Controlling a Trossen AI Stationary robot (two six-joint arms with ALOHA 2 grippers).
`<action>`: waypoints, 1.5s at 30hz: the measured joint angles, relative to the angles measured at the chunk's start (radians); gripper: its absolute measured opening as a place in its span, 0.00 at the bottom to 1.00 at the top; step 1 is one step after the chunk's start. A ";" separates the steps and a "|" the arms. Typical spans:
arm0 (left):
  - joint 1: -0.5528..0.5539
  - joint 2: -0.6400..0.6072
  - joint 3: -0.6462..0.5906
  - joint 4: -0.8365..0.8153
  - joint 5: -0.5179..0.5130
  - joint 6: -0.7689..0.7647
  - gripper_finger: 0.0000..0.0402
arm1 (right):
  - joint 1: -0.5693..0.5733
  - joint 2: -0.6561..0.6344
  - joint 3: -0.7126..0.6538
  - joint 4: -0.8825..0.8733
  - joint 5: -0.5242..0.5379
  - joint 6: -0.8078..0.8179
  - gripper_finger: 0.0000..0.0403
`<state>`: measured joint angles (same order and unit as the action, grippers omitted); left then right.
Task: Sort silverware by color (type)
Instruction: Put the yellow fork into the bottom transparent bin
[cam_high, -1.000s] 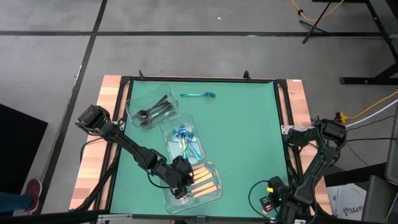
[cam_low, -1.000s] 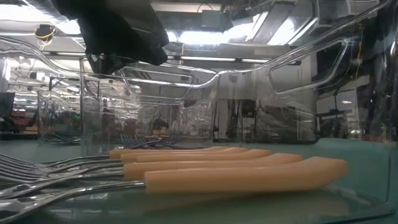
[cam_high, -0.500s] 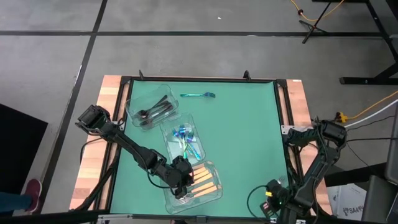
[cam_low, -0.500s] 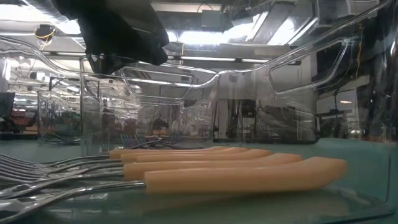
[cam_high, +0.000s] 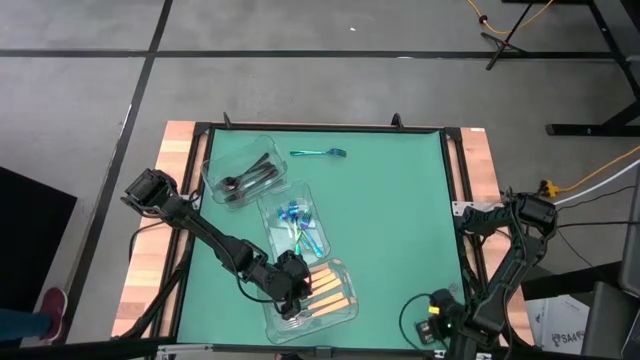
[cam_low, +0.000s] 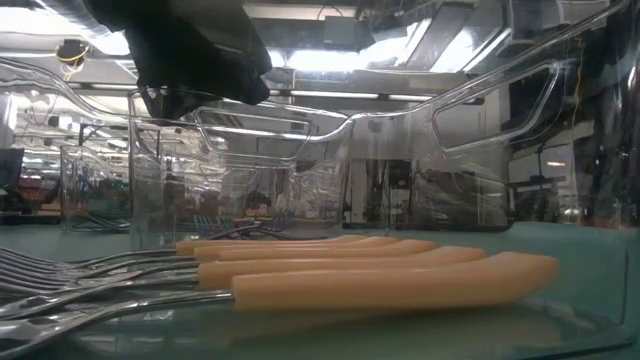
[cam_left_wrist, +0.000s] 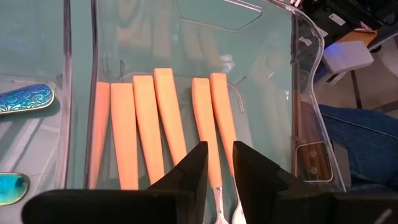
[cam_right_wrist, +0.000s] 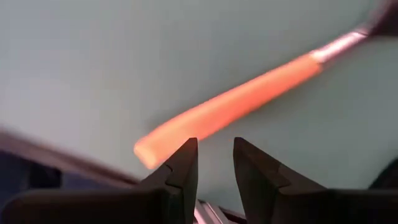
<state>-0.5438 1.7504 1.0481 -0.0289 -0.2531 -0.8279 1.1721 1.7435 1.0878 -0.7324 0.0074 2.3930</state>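
Grey concrete floor (cam_high: 90, 90) crossed by dark lines surrounds the table.

Open mat: my clear passage spans centre through 3 o'clock of the green mat (cam_high: 390, 230).
Blocked: three clear containers (cam_high: 283, 222) line 10 to 7 o'clock.
Stray: teal utensil (cam_high: 318, 153) at 12.

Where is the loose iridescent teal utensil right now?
In the high view, the teal utensil lies on the green mat near the far edge, just right of the container of black silverware.

No text, label, brand, number or sign can be read in any of the views.
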 joint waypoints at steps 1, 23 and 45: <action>0.000 0.000 0.000 0.000 0.000 0.000 0.17 | 0.000 0.000 0.000 -0.013 0.000 0.058 0.24; 0.000 0.000 0.000 0.000 0.000 0.000 0.17 | -0.092 0.000 -0.002 -0.139 -0.032 0.174 0.24; -0.028 0.000 0.000 0.000 -0.026 0.055 0.17 | -0.100 0.063 -0.002 -0.229 -0.185 0.196 0.24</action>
<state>-0.5720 1.7504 1.0481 -0.0288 -0.2787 -0.7726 1.0725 1.8064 1.0862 -0.9619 -0.1778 2.5885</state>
